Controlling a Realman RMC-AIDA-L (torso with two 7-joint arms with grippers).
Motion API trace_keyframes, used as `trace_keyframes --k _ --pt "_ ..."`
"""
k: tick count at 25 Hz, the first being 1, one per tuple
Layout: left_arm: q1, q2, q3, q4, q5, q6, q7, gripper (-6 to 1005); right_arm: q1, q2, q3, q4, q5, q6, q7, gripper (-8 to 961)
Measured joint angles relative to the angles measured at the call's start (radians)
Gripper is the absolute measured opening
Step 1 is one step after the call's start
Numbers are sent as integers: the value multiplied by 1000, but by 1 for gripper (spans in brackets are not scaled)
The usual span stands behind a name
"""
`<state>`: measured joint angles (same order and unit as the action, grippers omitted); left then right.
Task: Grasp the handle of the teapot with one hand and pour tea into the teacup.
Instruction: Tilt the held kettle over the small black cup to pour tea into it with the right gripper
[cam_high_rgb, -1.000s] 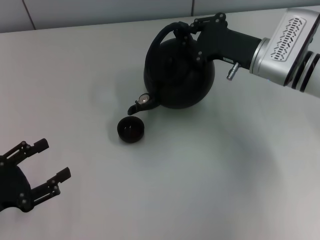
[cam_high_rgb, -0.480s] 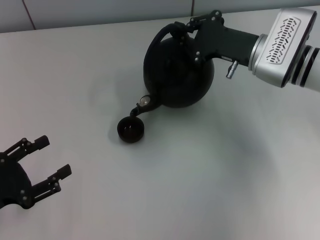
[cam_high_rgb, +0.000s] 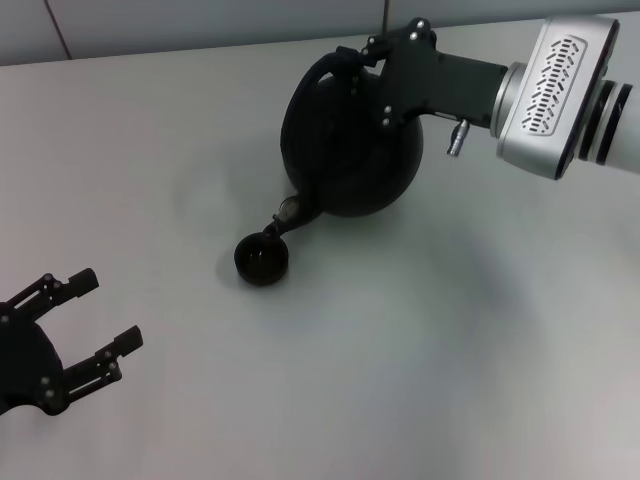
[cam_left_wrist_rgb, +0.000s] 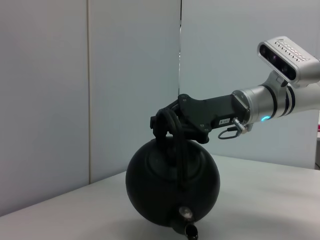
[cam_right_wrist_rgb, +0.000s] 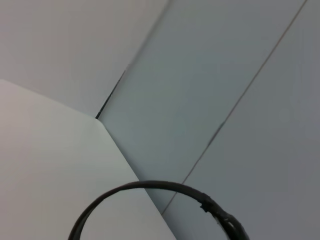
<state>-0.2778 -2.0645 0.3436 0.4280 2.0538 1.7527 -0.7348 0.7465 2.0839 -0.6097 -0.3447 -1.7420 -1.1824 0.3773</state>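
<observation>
The round matte-black teapot (cam_high_rgb: 345, 150) hangs tilted in the air, its spout (cam_high_rgb: 277, 224) pointing down just above the small dark teacup (cam_high_rgb: 262, 259) on the white table. My right gripper (cam_high_rgb: 372, 62) is shut on the black arched handle (cam_high_rgb: 318, 72) at the pot's top. The left wrist view shows the teapot (cam_left_wrist_rgb: 172, 187) from the front, held by the right gripper (cam_left_wrist_rgb: 167, 125). The right wrist view shows only an arc of the handle (cam_right_wrist_rgb: 150, 187). My left gripper (cam_high_rgb: 85, 325) is open and empty at the near left.
The white table (cam_high_rgb: 450, 330) ends at a grey wall (cam_high_rgb: 200, 20) behind the teapot. Nothing else stands on it.
The right arm has tipped the teapot further, and the spout has swung down closer over the teacup. The left gripper has stayed in place.
</observation>
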Motion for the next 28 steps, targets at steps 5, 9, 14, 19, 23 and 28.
trace_keyframes --k 5,9,14,19,23,28 --pt "0 0 0 0 -4 0 -1 800 4 1 -28 -7 1 13 -19 88" --pt "0 0 0 0 -9 0 -1 800 5 2 -33 -13 1 16 -27 88" --pt "0 0 0 -2 -9 0 -2 800 8 2 -40 -13 1 17 -44 89" --pt "-2 0 0 -11 -9 -1 -2 800 11 2 -48 -16 1 17 -37 89" --pt "-3 0 0 -11 -10 -1 -2 800 10 2 -48 -16 2 17 46 89" --pt "-3 0 0 -11 -11 -1 -7 800 -8 2 -41 -15 3 29 189 89"
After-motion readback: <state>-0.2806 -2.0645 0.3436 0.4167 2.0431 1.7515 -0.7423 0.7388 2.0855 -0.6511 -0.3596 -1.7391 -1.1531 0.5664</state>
